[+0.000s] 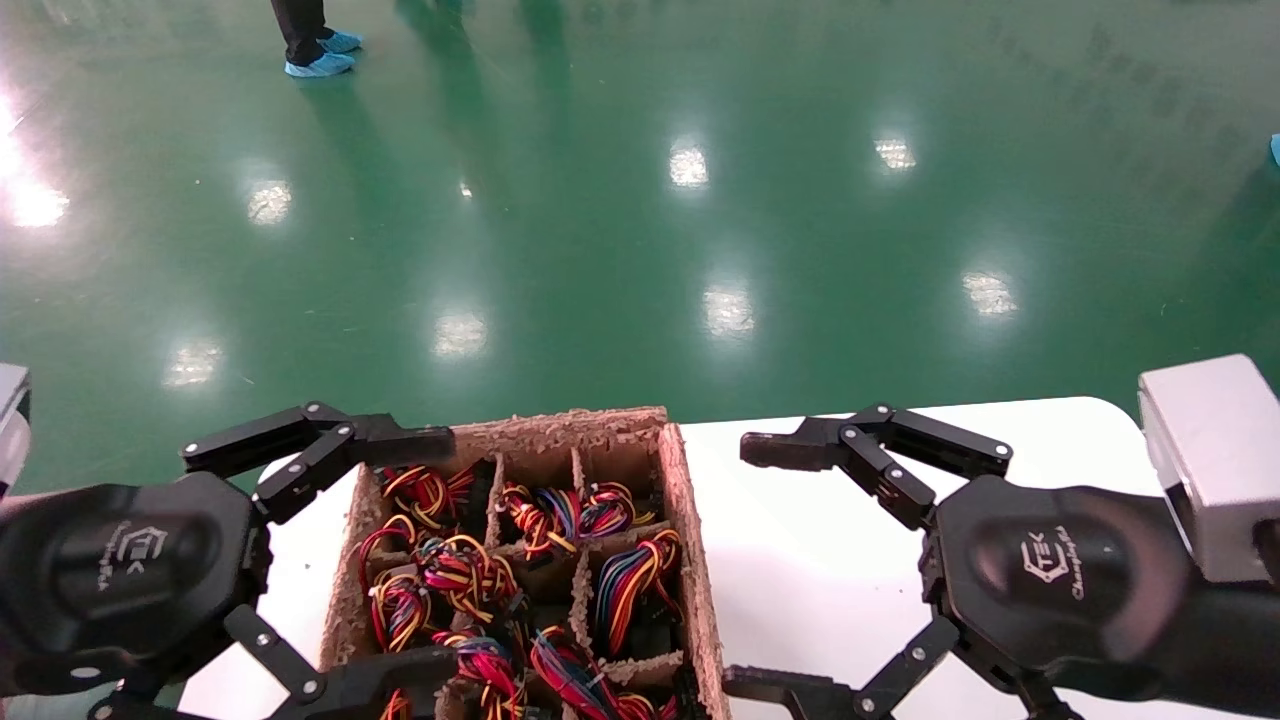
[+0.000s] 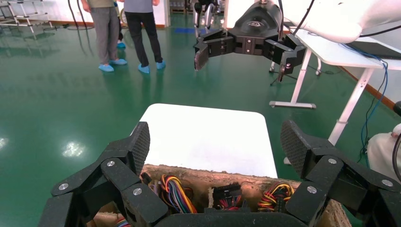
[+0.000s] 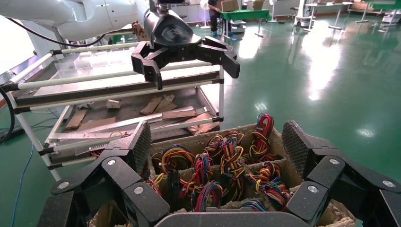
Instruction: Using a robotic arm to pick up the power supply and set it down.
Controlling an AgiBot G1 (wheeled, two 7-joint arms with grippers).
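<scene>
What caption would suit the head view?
Both open grippers, left and right, flank a cardboard crate of wired power supplies on a white table.

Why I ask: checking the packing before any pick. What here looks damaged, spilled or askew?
Nothing spilled. The cardboard crate has ragged, crumbling edges, and the wire bundles sit tangled across its dividers. Left gripper and right gripper hang open, holding nothing.

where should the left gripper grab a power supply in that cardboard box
Come straight down from above with the left gripper, open over the divided cardboard box. Each power supply sits deep in its cell under looped wires, so only the top is reachable; the metal body is mostly hidden, so probably close around the body's top below the wires.
</scene>
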